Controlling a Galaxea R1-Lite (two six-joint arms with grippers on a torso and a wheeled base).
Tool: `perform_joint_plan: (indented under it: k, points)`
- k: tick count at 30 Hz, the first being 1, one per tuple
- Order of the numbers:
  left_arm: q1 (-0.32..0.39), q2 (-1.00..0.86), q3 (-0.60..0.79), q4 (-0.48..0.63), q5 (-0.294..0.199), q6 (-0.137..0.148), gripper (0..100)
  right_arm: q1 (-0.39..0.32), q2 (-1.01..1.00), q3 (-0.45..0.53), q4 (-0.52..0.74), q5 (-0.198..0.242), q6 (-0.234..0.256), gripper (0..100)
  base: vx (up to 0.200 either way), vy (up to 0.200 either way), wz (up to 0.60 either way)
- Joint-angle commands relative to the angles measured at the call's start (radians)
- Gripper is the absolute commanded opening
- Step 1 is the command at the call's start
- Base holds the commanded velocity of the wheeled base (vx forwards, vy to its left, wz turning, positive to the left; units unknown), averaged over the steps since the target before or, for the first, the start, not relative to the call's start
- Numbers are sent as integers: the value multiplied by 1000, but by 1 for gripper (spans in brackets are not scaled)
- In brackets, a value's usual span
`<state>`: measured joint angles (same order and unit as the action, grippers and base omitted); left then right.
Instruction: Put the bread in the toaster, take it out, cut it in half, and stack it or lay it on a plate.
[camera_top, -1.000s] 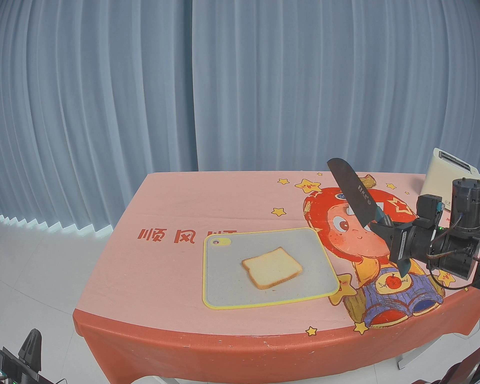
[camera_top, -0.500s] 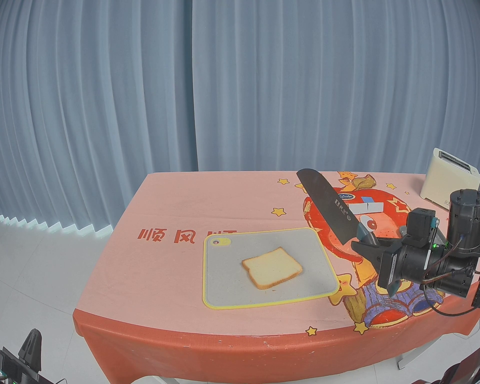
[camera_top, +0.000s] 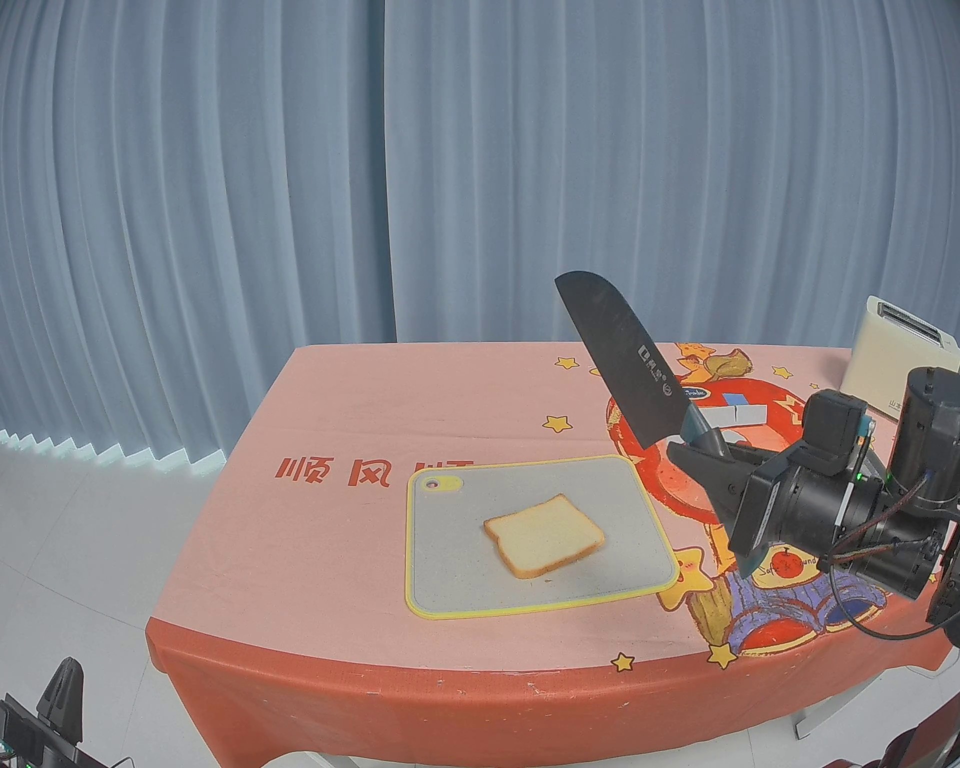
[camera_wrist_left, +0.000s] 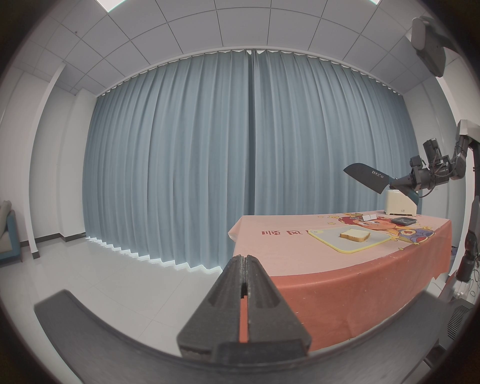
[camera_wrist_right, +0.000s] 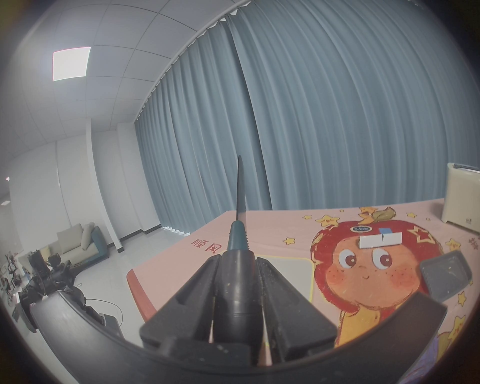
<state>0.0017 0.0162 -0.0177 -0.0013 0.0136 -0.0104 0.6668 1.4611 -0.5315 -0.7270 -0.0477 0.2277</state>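
Right gripper (camera_top: 705, 455) jaws clamp the handle of a black-bladed kitchen knife (camera_top: 625, 360), raised right of the grey yellow-rimmed cutting board (camera_top: 450, 565); a square white bread slice (camera_top: 545, 535) lies on it; left gripper (camera_wrist_left: 243, 295) jaws together, empty.

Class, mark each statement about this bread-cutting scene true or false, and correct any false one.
1. The bread lies uncut on the cutting board. True.
2. The right tool grips a knife by its handle. True.
3. The knife's blade rests on the bread. False: the blade is raised in the air, apart from the bread.
4. The toaster stands at the table's left edge. False: it stands at the table's far right corner.
5. The left tool holds the bread. False: it is shut on nothing, low beside the table.
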Motion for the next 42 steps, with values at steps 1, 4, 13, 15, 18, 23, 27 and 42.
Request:
perform_joint_plan:
  k: [1, 4, 13, 15, 18, 23, 27, 42]
  points:
    - [1, -16, 18, 0, 0, 0, 0, 8, 30, 15, -8, 2, 15, 0, 0, 0, 0]
    - [0, -16, 18, 0, 0, 0, 0, 8, 24, 18, -8, 9, 47, 0, 0, 0, 0]
    - [1, -16, 18, 0, 0, 0, 0, 7, 19, 24, -2, 8, 67, 0, 0, 0, 0]
    - [0, -16, 18, 0, 0, 0, 0, 7, 19, 30, 1, 9, 67, 0, 0, 0, 0]
    - [1, -16, 18, 0, 0, 0, 0, 8, 21, 34, 1, 9, 68, 0, 0, 0, 0]
    - [0, -16, 18, 0, 0, 0, 0, 8, 19, 34, 1, 5, 62, 0, 0, 0, 0]
    - [1, -16, 18, 0, 0, 0, 0, 31, 22, 31, -6, -6, 55, 0, 0, 0, 0]
    - [0, -16, 18, 0, 0, 0, 0, 83, 33, 16, 47, -69, 42, 0, 0, 0, 0]
